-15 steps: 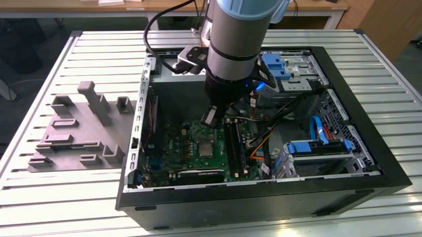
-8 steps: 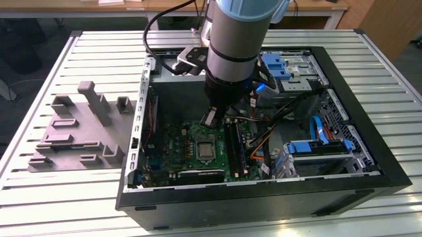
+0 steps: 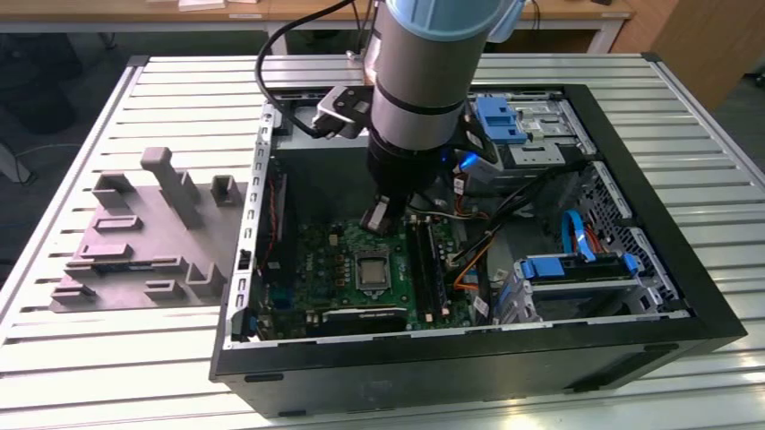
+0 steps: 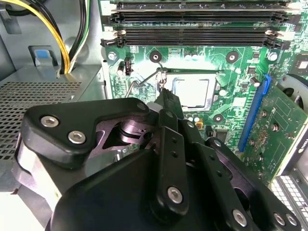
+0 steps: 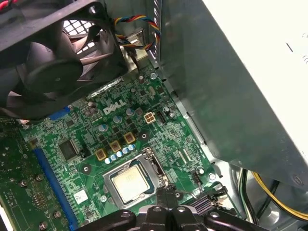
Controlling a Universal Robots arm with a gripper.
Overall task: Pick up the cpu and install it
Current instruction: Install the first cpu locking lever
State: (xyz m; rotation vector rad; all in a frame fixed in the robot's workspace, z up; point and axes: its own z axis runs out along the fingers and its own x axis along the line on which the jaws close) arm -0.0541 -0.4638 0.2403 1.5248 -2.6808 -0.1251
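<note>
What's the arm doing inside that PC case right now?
The arm has its gripper lowered into the open computer case, just above the green motherboard. The cpu already sits in the socket frame, its pale metal top showing in both wrist views. The gripper's tip is right at the edge of the socket, by the thin wire lever. The grey moulded tray lies outside the case, on the exterior view's left.

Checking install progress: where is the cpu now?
The cpu lies in the motherboard socket in both wrist views, just ahead of the tool.
</note>
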